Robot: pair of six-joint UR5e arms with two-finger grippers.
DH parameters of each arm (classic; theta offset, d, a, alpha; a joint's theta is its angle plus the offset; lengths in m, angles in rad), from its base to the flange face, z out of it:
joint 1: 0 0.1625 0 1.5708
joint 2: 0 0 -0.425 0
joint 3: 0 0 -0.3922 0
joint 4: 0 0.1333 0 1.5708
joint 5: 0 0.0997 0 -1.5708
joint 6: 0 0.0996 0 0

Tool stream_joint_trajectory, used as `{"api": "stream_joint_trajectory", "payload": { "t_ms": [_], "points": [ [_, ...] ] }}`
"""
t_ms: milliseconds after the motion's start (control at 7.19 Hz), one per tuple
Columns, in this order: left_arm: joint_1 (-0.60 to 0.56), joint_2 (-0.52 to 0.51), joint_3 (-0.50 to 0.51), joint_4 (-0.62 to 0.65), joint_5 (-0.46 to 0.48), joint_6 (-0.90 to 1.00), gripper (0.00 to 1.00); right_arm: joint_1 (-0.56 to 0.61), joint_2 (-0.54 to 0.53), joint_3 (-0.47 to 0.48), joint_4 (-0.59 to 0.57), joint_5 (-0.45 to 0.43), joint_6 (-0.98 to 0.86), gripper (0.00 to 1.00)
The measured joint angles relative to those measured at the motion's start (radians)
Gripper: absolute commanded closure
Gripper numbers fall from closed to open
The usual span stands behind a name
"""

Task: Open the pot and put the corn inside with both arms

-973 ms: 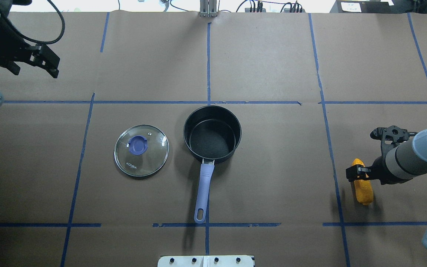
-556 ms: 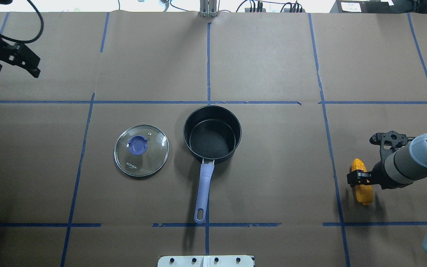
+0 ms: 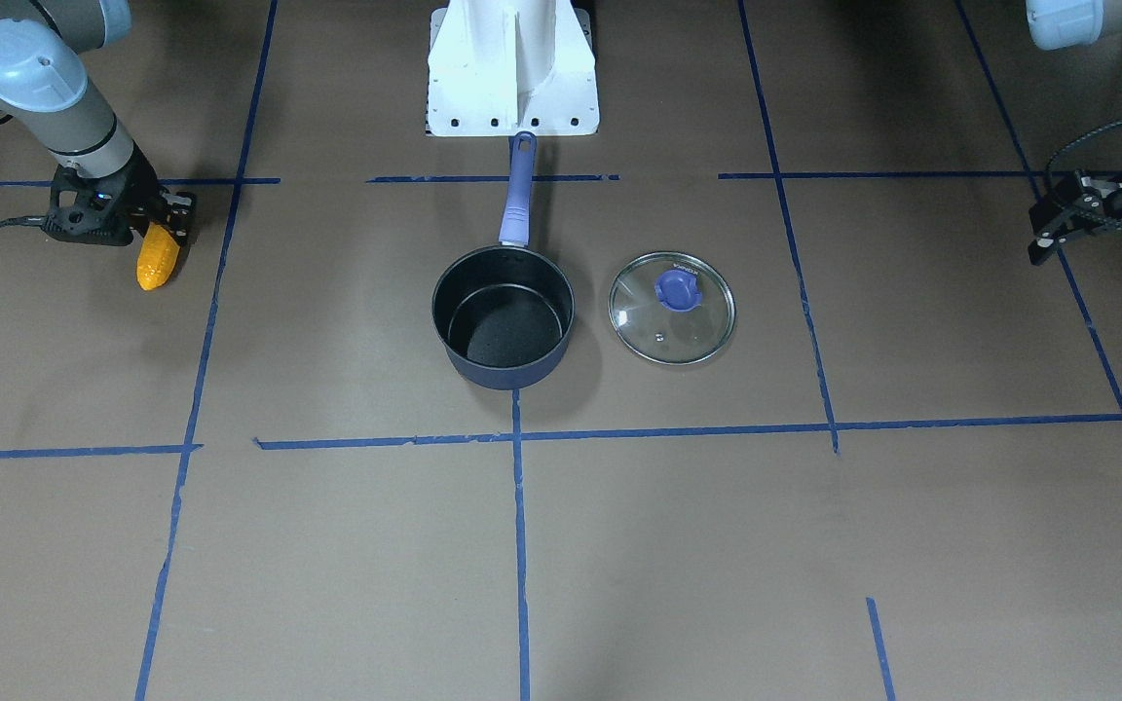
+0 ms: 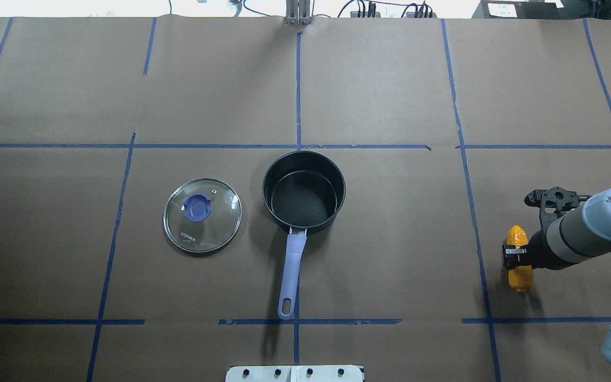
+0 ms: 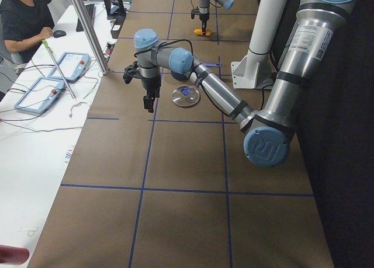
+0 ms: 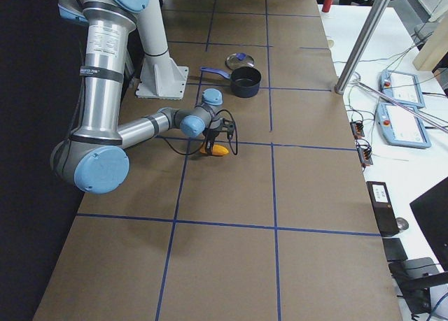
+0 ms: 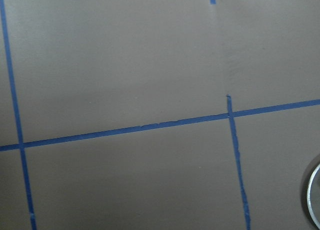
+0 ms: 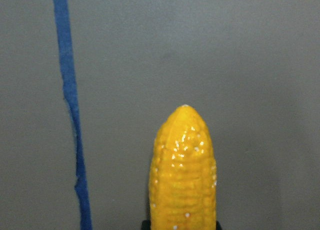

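Observation:
The pot (image 4: 304,191) stands open and empty at the table's middle, its purple-blue handle (image 4: 292,270) pointing toward the robot; it also shows in the front view (image 3: 503,321). The corn (image 4: 517,262) lies on the paper at the far right, also in the front view (image 3: 156,261) and upright in the right wrist view (image 8: 183,175). My right gripper (image 4: 516,256) is down over the corn's middle, its fingers closed on the corn's sides. My left gripper (image 3: 1092,255) is open and empty, far out to the left above the table, well away from the pot.
The round glass lid (image 4: 202,215) with its purple knob lies flat left of the pot; its rim shows at the edge of the left wrist view (image 7: 315,200). Blue tape lines cross the brown paper. The white robot base (image 3: 512,68) stands behind the pot's handle.
My left gripper has drawn back to the left, almost out of the overhead view. My right gripper has settled onto the corn, and the corn has turned slightly straighter.

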Motion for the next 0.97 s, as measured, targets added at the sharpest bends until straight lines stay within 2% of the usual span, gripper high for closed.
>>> {"api": "stream_joint_trajectory", "payload": {
  "t_ms": [417,695,973],
  "points": [
    [-0.076,0.001,0.096,-0.003,-0.002,0.176,0.0,0.059,0.027,0.089,-0.063,0.013,-0.002,1.0],
    [-0.146,0.004,0.2,-0.012,-0.003,0.332,0.0,0.082,0.204,0.117,-0.225,0.013,-0.002,1.0],
    [-0.195,0.027,0.248,-0.036,-0.011,0.381,0.0,0.085,0.494,0.115,-0.523,0.009,-0.001,1.0]
  ]
}}
